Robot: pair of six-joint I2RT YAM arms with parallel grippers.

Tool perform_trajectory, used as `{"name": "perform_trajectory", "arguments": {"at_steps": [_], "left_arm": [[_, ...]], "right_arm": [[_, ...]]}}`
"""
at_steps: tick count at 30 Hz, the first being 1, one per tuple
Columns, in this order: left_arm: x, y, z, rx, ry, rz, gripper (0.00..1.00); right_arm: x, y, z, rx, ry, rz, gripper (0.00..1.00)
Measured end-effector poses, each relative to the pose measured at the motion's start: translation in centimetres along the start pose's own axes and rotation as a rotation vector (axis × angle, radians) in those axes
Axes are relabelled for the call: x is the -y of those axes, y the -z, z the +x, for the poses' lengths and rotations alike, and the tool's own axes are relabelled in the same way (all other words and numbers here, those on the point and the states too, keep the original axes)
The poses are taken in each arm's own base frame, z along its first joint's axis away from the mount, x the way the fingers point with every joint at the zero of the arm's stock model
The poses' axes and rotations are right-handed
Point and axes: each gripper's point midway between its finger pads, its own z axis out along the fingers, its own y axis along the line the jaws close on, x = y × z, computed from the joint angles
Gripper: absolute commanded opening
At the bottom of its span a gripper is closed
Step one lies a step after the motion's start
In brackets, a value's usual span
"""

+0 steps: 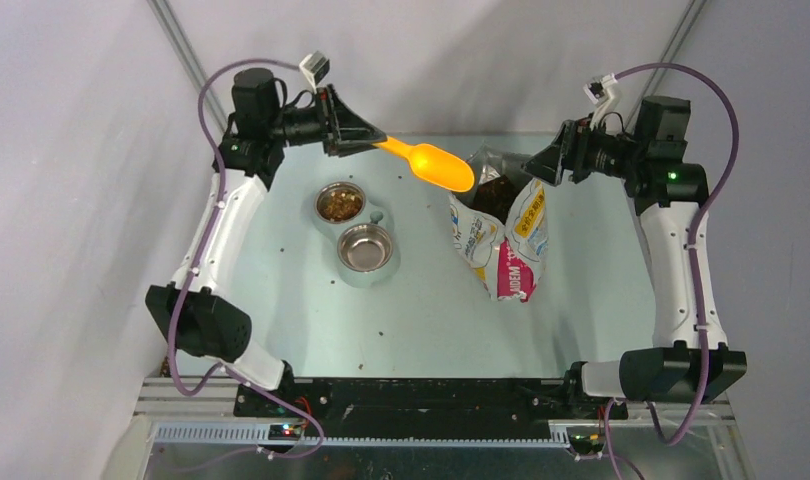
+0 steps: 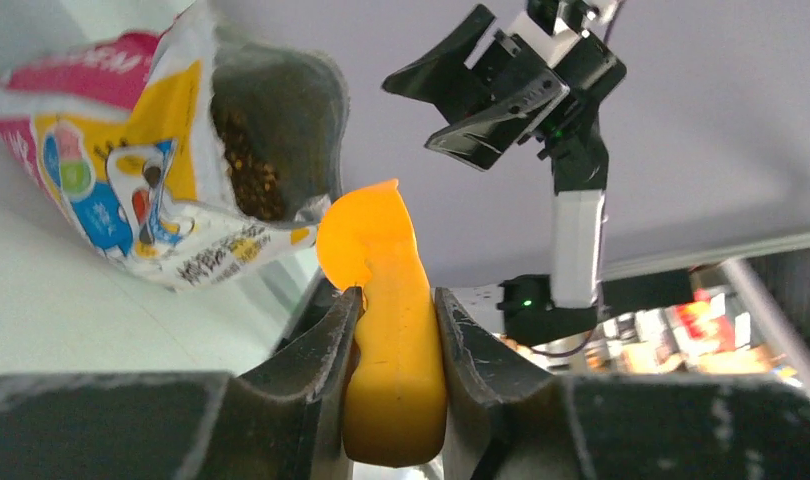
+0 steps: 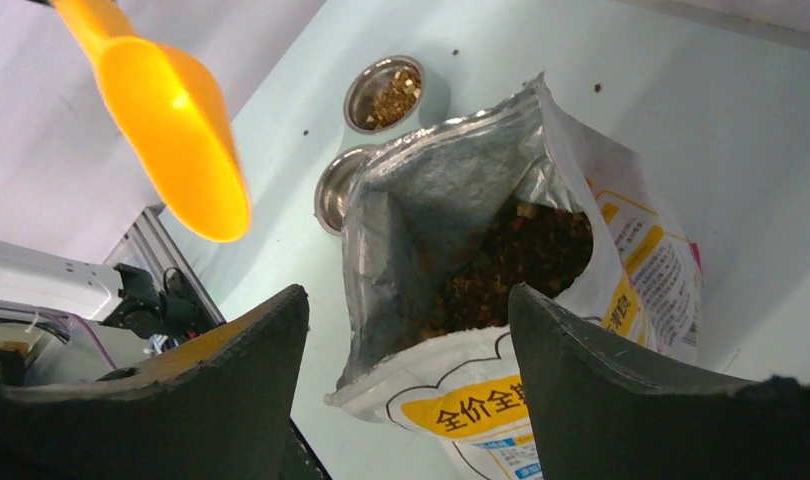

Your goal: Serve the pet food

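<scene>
The left fingers [image 2: 316,350] are closed partway on the handle of the orange scoop [image 2: 391,330], pinching it from both sides. The scoop's bowl hangs in the air just short of the bag [image 1: 501,235], and we see no kibble in it. The right fingers [image 3: 246,375] stand spread wide and hold nothing. They hover at the bag's open mouth, but we cannot tell whether either one touches the foil.

The pet food [image 3: 521,250] lies mostly as a dark heap deep inside the bag, which stands on the counter [image 1: 581,290]. A smaller portion sits in the far bowl [image 1: 340,203], while the near bowl [image 1: 366,247] looks bare.

In our judgement the step in hand is a scoop from the bag, with these risks:
- The bag stands unheld — a push from the scoop could tip it or fold the mouth shut.
- The grip is on a narrow handle, so resistance from the heap could twist the scoop between the fingers.
- A heaped load could shed pellets on the way across to the bowls.
</scene>
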Motion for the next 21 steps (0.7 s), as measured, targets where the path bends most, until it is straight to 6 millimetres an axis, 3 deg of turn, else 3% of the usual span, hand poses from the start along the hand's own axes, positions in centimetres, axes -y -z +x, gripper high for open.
{"name": "perform_trajectory", "arguments": {"at_steps": [4,8,12,16,17,21], "left_arm": [[3.0,-1.6,0.4,-0.015,-0.237,-0.003,0.00],[5.9,-4.6,2.0,-0.033,-0.520,-0.041,0.00],[6.7,-8.1,4.0,-0.057,-0.761,-0.119,0.00],[3.7,-11.5,5.6,-0.104,-0.909,-0.268,0.00],[0.8,-12.7,5.6,-0.139,-0.948,-0.375,0.00],[-4.5,-13.8,5.0,-0.193,-0.947,-0.532,0.00]], "right_arm": [[0.7,0.5,0.3,-0.008,-0.004,0.040,0.74],[2.6,1.7,0.5,-0.013,-0.028,0.136,0.73],[4.3,2.9,1.0,-0.036,-0.005,0.248,0.73],[5.1,3.9,1.6,-0.058,0.013,0.315,0.73],[5.2,4.4,1.7,-0.057,0.020,0.338,0.73],[5.3,4.9,2.3,-0.059,0.018,0.355,0.73]]}}
